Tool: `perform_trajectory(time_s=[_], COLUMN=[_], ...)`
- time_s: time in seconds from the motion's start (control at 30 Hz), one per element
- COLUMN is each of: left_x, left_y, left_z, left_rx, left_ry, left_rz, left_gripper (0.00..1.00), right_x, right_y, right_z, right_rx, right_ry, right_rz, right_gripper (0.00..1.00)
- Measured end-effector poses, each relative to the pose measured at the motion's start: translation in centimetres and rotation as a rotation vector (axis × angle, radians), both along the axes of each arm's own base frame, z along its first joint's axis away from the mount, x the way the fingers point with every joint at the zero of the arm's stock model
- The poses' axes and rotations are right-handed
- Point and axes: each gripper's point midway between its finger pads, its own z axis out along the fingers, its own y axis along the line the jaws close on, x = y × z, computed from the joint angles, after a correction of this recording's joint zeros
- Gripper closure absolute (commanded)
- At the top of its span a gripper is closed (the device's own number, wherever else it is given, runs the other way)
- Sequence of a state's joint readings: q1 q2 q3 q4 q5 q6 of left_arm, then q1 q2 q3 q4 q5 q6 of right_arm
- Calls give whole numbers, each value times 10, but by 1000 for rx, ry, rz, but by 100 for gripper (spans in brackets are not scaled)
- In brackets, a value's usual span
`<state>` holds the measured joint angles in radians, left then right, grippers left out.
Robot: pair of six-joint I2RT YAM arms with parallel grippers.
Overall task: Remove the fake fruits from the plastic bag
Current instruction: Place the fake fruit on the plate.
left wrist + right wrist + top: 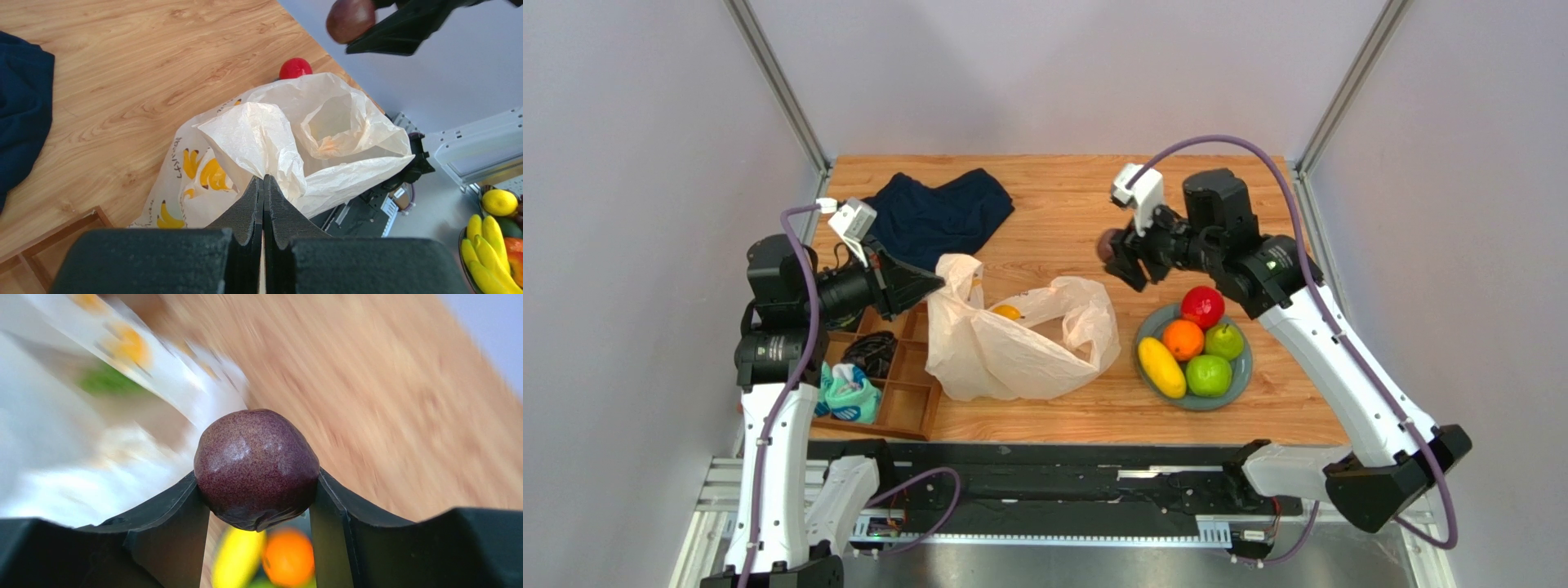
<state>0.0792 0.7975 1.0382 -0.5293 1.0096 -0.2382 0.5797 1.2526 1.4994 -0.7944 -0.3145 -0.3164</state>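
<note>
Right gripper (1124, 260) pinches the plum (256, 468), up in the air, out of the bag (319, 122). Left gripper (264, 184), pressed together, holds the bag's edge. Next, the plum needs carrying over the plate (1241, 368) and letting go.

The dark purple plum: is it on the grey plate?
No, the right gripper holds the dark purple plum between its fingers, away from the grey plate.

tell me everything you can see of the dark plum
The plum is round, dark purple-brown, finely speckled and glossy, like hard plastic. The two black fingers of the right gripper clamp its sides and nothing else touches it. It hangs in the air over the wooden table, just beyond the plastic bag and the plate of fruit.
</note>
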Motion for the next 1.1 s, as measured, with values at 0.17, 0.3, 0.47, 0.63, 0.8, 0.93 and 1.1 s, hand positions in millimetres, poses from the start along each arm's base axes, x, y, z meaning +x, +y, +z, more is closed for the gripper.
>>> perform_trajectory(time_s=[0.17,0.3,0.47,0.63,0.8,0.93,1.1], left_x=[-1,-3,-3,-4,-5,-6,-7], left_y=[1,2,3,3,4,3,3], left_z=[4,6,7,8,8,6,4], left_rx=[6,10,13,15,16,16,16], left_ry=[-25,-40,-48,-55,-58,-57,-51], left_rz=[12,23,33,39,42,42,42], left_gripper=[100,100,100,100,100,100,100], right_x=[6,-15,-17,-20,-24,-32,-46], right_y=[-95,-132,-155,-171,-178,-173,-165], right_z=[-108,-160,-177,-193,-203,-206,-209], right_rx=[-294,-493,-635,-740,-788,-771,-743], right_ry=[131,188,172,175,187,206,242], right_rz=[-169,-146,-122,-91,-63,-17,41], right_gripper=[87,86,86,84,82,76,65])
